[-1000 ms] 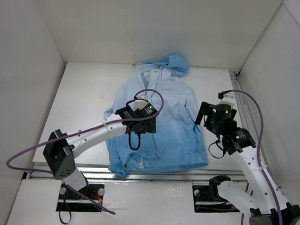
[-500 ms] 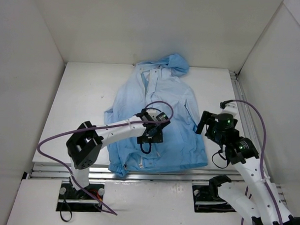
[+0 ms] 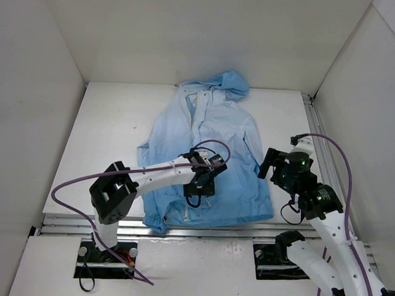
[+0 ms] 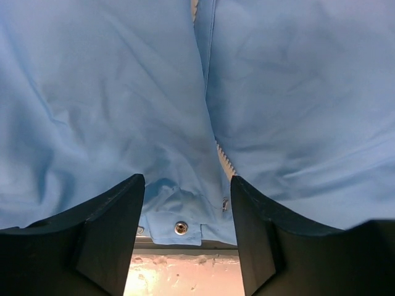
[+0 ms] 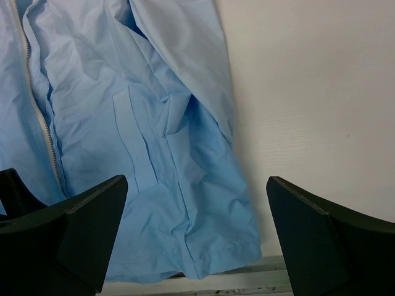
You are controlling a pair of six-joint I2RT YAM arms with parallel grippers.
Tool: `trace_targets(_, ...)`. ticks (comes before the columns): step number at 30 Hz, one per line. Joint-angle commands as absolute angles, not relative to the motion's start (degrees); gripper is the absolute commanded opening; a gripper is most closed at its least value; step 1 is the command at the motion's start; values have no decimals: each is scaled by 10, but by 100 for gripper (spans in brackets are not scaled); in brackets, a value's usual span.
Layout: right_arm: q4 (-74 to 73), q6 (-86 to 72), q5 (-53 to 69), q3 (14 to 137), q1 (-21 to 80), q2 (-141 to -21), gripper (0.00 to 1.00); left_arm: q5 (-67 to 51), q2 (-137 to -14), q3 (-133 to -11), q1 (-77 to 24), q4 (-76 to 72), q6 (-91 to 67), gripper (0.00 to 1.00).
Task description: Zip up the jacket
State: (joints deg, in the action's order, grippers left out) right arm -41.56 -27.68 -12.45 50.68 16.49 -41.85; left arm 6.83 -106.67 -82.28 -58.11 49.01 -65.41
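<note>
Black fingers of the left gripper (image 4: 185,209) stand apart, low over the one jacket (image 3: 214,126), straddling its zipper (image 4: 225,163) near two hem snaps (image 4: 181,227). The right gripper (image 5: 196,216) gapes too, above the jacket's side edge. The jacket lies flat on the table (image 3: 107,132).

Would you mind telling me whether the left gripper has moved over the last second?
Yes. The left gripper shifted right and toward the near edge of the table, over the jacket.

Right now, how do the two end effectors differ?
The left end effector hangs low over the zipper near the hem of the jacket; the right end effector sits higher, at the jacket's right edge by bare table. The left's fingers look less spread than the right's. Both are open, holding nothing.
</note>
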Motion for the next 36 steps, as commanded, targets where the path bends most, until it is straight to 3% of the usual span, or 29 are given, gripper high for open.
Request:
trace_targets(1,-400,-281,-114,506,167,-417,95,66,-1036,-822,-588,519,-676,53)
trace_targets(17,-399,-280,-115,504,168,-425,95,34,-1048,-796,-588,481,-675,43)
trace_targets(20,-398,-280,-118,503,170,-425,95,33,-1050,-794,-588,476,-675,35)
trace_targets(27,-398,-278,-114,505,171,-433,95,35,-1030,-775,-588,450,-677,0)
trace_targets(36,-395,-251,-98,527,173,-436,93,92,-914,-709,-576,398,-654,0)
